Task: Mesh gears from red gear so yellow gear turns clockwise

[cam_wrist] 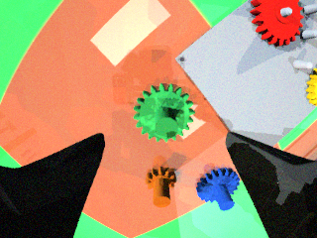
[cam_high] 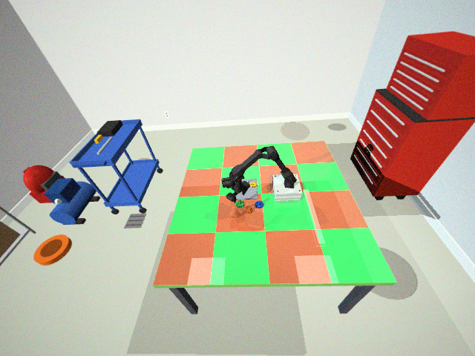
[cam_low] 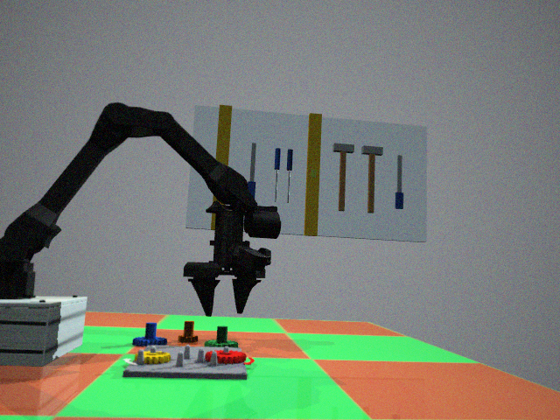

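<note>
My gripper [cam_low: 224,314] [cam_wrist: 166,139] is open and empty, pointing down above the green gear. The green gear [cam_high: 240,204] [cam_low: 220,343] [cam_wrist: 155,110] stands on the table beside the grey board, knob up. A small orange gear [cam_high: 249,210] [cam_low: 188,338] [cam_wrist: 161,184] and a blue gear [cam_high: 258,205] [cam_low: 150,340] [cam_wrist: 218,184] stand near it. The grey board [cam_high: 251,194] [cam_low: 185,374] [cam_wrist: 218,94] bears several empty pegs. The red gear [cam_low: 225,357] [cam_wrist: 279,22] and the yellow gear [cam_high: 253,185] [cam_low: 156,357] [cam_wrist: 312,89] sit on its pegs. The arm hides the red gear in the top view.
The arm's white base [cam_high: 287,194] [cam_low: 40,332] stands on the checkered table [cam_high: 241,268] [cam_low: 430,384], to the board's right in the top view. Short pegs rise from the board between the red and yellow gears. A blue cart [cam_high: 110,145] and a red tool cabinet [cam_high: 429,133] stand off the table.
</note>
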### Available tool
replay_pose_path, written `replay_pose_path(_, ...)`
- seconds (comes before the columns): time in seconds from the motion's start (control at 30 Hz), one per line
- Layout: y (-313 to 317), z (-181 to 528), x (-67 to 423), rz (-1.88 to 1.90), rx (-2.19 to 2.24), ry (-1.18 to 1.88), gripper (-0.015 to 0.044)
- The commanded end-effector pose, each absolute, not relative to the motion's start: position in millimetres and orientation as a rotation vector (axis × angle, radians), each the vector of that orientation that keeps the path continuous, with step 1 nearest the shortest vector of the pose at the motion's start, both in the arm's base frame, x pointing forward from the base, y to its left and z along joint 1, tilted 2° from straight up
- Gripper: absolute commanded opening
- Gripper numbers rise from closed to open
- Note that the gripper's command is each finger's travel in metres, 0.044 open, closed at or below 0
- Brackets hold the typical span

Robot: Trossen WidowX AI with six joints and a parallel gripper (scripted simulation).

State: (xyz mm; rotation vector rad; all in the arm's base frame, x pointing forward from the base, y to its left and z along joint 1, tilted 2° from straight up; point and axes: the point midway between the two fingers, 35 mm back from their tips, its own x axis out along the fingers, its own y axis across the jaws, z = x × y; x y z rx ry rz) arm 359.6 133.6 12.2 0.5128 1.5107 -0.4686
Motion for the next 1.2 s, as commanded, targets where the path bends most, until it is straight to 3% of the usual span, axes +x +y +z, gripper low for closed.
replay_pose_path(0.0, 133.7, 4.5, 357.2, -0.479, 0.515, 1.523, 0.044)
replay_pose_path(0.8, 134.4, -22.4, 356.9, -0.479, 0.515, 1.523, 0.044)
replay_pose_path(1.17, 134.4, -22.4, 356.9, -0.479, 0.515, 1.523, 0.0151)
